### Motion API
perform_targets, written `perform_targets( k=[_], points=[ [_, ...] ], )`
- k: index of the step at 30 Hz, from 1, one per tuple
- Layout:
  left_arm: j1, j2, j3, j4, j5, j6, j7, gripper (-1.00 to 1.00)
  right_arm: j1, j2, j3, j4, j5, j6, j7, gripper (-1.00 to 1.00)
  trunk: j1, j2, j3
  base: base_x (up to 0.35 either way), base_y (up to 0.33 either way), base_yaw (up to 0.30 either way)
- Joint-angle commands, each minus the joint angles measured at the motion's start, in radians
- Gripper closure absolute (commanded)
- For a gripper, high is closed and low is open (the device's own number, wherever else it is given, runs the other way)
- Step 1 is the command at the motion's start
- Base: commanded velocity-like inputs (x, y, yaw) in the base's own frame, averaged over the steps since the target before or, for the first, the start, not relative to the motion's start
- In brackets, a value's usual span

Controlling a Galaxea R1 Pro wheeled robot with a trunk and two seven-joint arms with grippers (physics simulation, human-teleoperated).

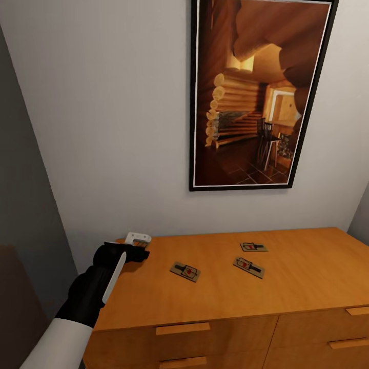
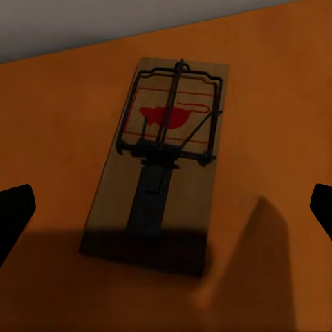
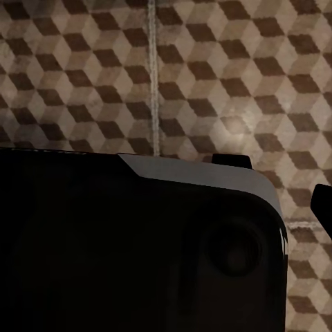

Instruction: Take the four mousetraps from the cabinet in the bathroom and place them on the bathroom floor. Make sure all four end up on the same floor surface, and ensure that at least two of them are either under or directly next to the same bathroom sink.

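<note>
Three mousetraps lie on the flat top of the orange-brown cabinet (image 1: 287, 292): one (image 1: 185, 271) nearest my left hand, one (image 1: 248, 267) to its right, and one (image 1: 253, 247) further back. My left gripper (image 1: 136, 247) hovers over the top's far left corner. In the left wrist view it (image 2: 166, 211) is open, its dark fingertips (image 2: 14, 216) spread wide on either side of another mousetrap (image 2: 162, 173) lying flat on the wood, apart from both. In the right wrist view a dark fingertip (image 3: 322, 206) of my right gripper sits at the frame's edge over the cube-patterned bathroom floor (image 3: 207, 76).
A large framed picture (image 1: 256, 97) of a log interior hangs on the white wall behind the cabinet. Drawer fronts with handles (image 1: 183, 328) face me below the top. My own dark body (image 3: 131, 242) blocks much of the right wrist view. A grey wall (image 1: 25, 205) stands at the left.
</note>
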Motion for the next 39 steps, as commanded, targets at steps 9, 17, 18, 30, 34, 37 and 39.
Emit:
perform_targets(
  k=[9,17,18,30,34,37,39],
  points=[
    [-0.001,0.000,0.000,0.006,-0.001,-0.004,0.000,-1.00,-0.001,0.000,0.000,0.001,0.000,-0.003,0.002,-1.00,0.000,-0.001,-0.001,0.000,0.000,0.000],
    [-0.001,0.000,0.000,0.020,-0.001,-0.017,0.000,-1.00,-0.001,0.000,0.000,0.001,0.000,-0.003,0.002,-1.00,0.000,-0.001,-0.001,0.000,0.000,0.000],
    [-0.001,0.000,0.000,0.021,-0.001,-0.018,0.000,-1.00,-0.001,0.000,0.000,0.001,0.000,-0.003,0.002,-1.00,0.000,-0.001,-0.001,0.000,0.000,0.000],
    [-0.001,0.000,0.000,0.029,-0.001,-0.020,0.000,-1.00,-0.001,0.000,0.000,0.001,0.000,-0.003,0.002,-1.00,0.000,-0.001,-0.001,0.000,0.000,0.000],
    [-0.001,0.000,0.000,0.035,-0.001,-0.023,0.000,-1.00,-0.001,0.000,0.000,0.001,0.000,-0.003,0.002,-1.00,0.000,-0.001,-0.001,0.000,0.000,0.000],
    [-0.001,0.000,0.000,0.038,-0.001,-0.027,0.001,-1.00,-0.001,0.000,0.000,0.001,0.000,-0.003,0.002,-1.00,0.000,-0.001,-0.001,0.000,0.000,0.000],
    [-0.001,0.000,0.000,0.040,-0.002,-0.030,0.001,-1.00,-0.001,0.000,0.000,0.001,0.000,-0.003,0.002,-1.00,0.000,-0.001,-0.001,0.000,0.000,0.000]
  ],
)
